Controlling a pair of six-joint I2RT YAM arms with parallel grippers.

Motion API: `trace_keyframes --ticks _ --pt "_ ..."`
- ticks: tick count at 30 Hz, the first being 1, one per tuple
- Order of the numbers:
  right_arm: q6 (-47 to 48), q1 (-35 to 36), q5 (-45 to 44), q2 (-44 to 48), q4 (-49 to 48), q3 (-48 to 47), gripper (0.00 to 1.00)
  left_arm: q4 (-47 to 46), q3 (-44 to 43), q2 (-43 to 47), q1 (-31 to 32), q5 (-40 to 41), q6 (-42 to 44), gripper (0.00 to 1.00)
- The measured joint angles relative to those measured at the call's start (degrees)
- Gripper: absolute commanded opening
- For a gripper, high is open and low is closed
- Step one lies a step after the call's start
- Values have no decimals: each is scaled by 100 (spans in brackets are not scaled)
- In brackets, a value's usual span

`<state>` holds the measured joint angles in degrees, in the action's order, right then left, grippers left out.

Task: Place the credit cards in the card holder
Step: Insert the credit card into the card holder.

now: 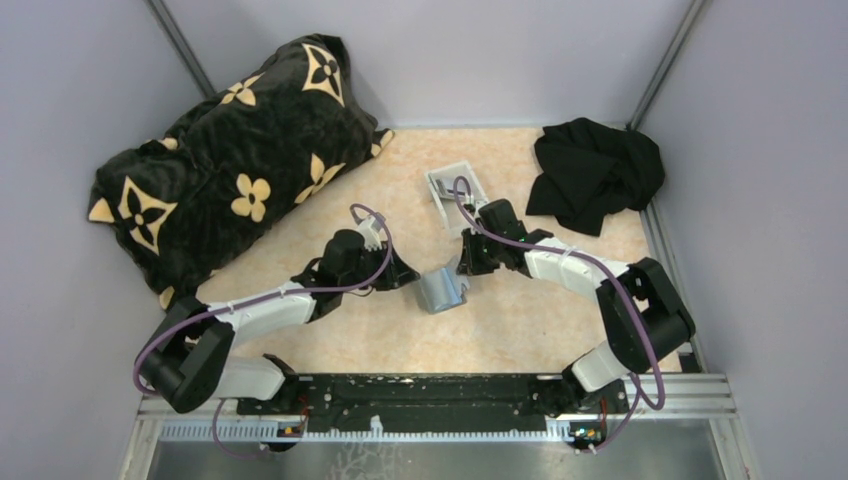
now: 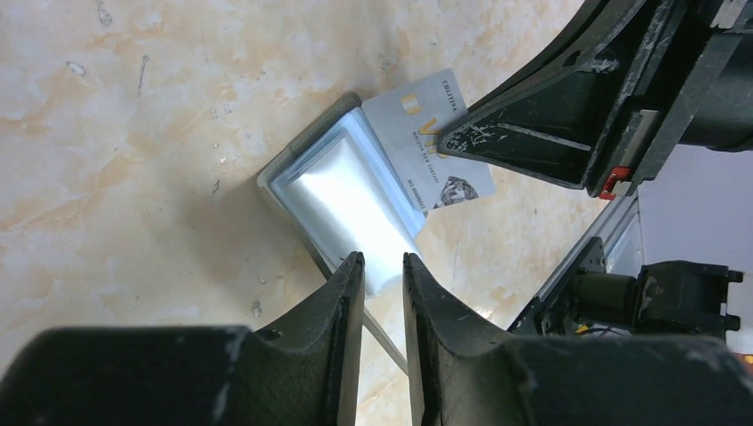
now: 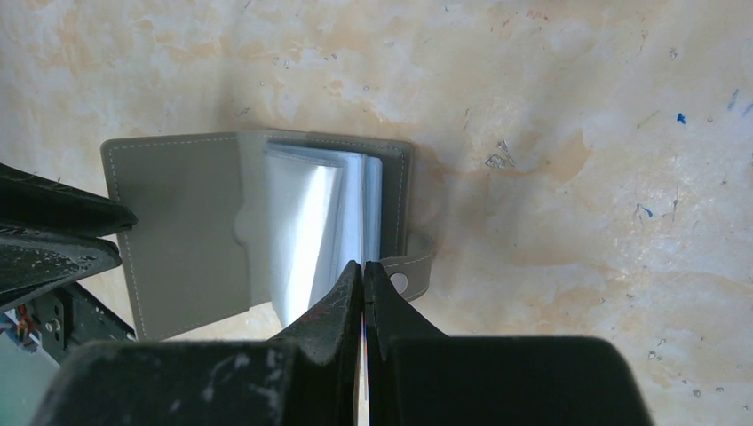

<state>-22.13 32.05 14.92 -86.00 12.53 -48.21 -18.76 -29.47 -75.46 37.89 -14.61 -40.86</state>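
Observation:
The grey card holder (image 1: 440, 290) lies open on the table between my two grippers. Its clear sleeves (image 2: 342, 191) fan up from the cover (image 3: 186, 231). My left gripper (image 2: 384, 259) is closing on the thin edge of the cover's left flap, and its fingers (image 3: 62, 235) show at that flap in the right wrist view. My right gripper (image 3: 363, 266) is shut on a silvery credit card (image 2: 417, 133), held edge-on. The card's lower edge touches the top of the sleeves. From above, the left gripper (image 1: 408, 277) and the right gripper (image 1: 466, 268) flank the holder.
A small white tray (image 1: 452, 190) stands behind the right gripper. A black cloth (image 1: 595, 170) lies at the back right. A big black cushion with cream flowers (image 1: 230, 170) fills the back left. Grey walls enclose the table.

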Motion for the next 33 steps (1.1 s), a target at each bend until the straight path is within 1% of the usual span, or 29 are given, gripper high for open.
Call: trace_keyframes --ticks 14,33 --pt "-15 0 -33 -70 -98 98 0 841 -83 59 66 151 116 25" --pt "9 -7 -173 -37 -101 179 0 1156 -83 -9 140 267 111 19"
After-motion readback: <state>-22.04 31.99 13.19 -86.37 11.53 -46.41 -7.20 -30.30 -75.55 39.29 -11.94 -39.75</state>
